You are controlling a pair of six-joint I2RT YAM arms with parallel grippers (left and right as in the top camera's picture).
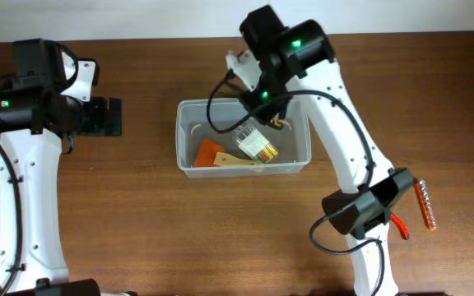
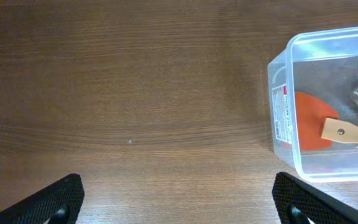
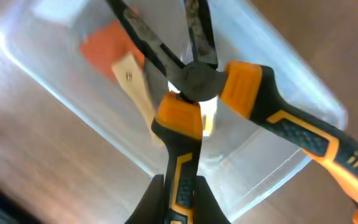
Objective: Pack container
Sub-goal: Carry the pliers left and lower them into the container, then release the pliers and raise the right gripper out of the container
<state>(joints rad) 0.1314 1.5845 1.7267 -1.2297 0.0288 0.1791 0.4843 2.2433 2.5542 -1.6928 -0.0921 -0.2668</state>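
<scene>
- The container [image 1: 180, 138] stood at mid-table between the two arms, upright, with no lid on it.
- Handling, as judged: thin clear plastic, light, somewhat flexible and smooth enough to slip. The thicker rim looked the best place to grip, on a short wall clear of the contents.
- Count inside the container: one orange scraper [image 1: 211, 153] with a wooden handle and one clear packet [image 1: 256, 146].
- Count above the container: one pair of pliers [image 3: 197, 81], nose apart and pointing down into it.
- The right gripper [image 3: 180, 200] was pinched on one pliers handle, over the container.
- The left gripper [image 2: 179, 208] was spread and empty, left of the container over bare table [image 2: 129, 93].
- Count right of the container, well apart: one orange tool [image 1: 425, 204] and one red item [image 1: 398, 224], partly hidden by the arm.
</scene>
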